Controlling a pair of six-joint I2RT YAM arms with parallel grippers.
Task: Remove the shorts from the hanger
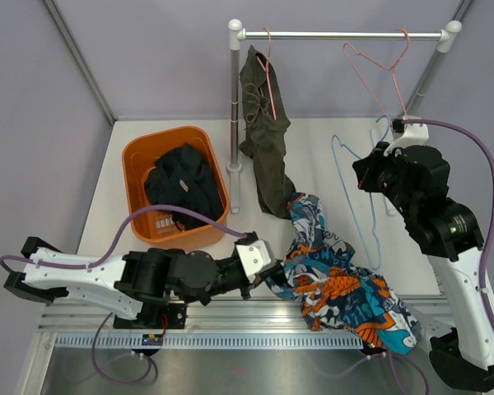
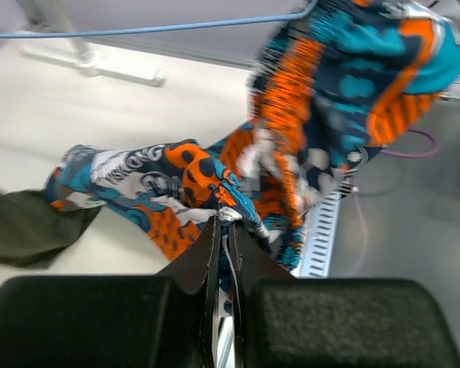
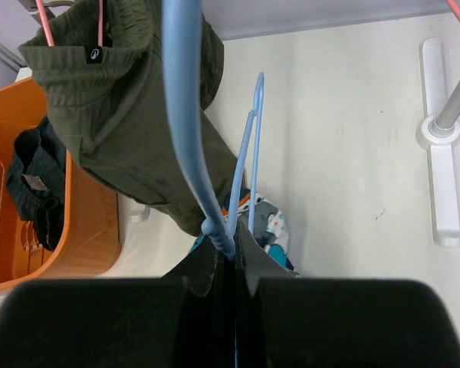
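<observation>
The left jaws clench the patterned shorts (image 1: pixel 337 280), the right jaws the blue hanger (image 3: pixel 185 115). The next move is probably to regrasp the shorts.

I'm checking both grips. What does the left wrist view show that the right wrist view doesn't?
Only left wrist: the left gripper shut on the patterned shorts, and the slotted rail. Only right wrist: the right gripper shut on the blue hanger, the orange bin, the rack foot. Both: patterned shorts, olive garment, blue hanger.
</observation>
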